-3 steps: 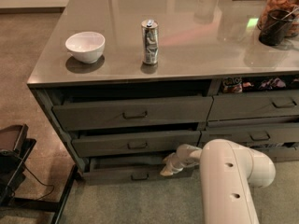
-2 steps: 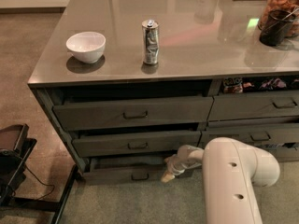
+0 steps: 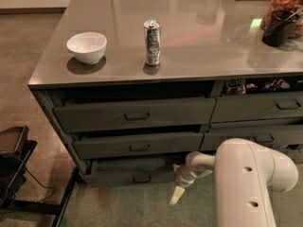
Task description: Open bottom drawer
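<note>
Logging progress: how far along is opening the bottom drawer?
Done: the gripper is low beside the bottom drawer, right of its handle. In hand: the approach; it is not on the handle. Left: grasp the handle and pull; the drawer looks at most slightly out.

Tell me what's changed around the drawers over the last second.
The gripper has moved but stayed about as low, near the right end of the bottom drawer and to the right of its handle. It is open and grips nothing. The bottom drawer, the bowl and the can look unmoved.
</note>
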Robot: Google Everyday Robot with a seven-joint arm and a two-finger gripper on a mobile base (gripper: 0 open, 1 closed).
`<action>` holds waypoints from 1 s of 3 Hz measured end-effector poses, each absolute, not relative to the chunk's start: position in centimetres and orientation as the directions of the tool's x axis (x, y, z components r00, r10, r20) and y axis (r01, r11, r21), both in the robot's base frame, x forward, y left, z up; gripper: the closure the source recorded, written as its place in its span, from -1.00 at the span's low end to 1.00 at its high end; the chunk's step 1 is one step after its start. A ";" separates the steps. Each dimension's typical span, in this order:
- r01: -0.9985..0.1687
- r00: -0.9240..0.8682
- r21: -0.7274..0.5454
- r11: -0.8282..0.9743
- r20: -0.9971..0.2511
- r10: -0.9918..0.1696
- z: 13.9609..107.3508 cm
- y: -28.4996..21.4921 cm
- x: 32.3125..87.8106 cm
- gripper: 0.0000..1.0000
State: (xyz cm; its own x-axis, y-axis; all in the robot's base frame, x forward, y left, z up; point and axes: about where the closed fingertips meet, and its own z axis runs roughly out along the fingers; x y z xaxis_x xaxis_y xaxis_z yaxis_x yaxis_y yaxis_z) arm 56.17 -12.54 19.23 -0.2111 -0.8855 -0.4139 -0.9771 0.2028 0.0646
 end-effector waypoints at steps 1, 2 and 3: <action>-0.967 -0.243 0.168 0.190 -0.402 -0.883 19.5 -13.2 53.7 -1.00; -0.967 -0.243 0.168 0.190 -0.402 -0.883 19.8 -13.2 53.7 -1.00; -0.956 -0.255 0.241 0.169 -0.392 -0.884 20.7 -13.6 52.1 -1.00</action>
State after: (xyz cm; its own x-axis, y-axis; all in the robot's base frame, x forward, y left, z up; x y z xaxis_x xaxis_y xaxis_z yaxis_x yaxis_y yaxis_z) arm 52.06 -13.59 20.73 -0.2549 -0.8840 -0.3919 -0.9557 0.1687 0.2412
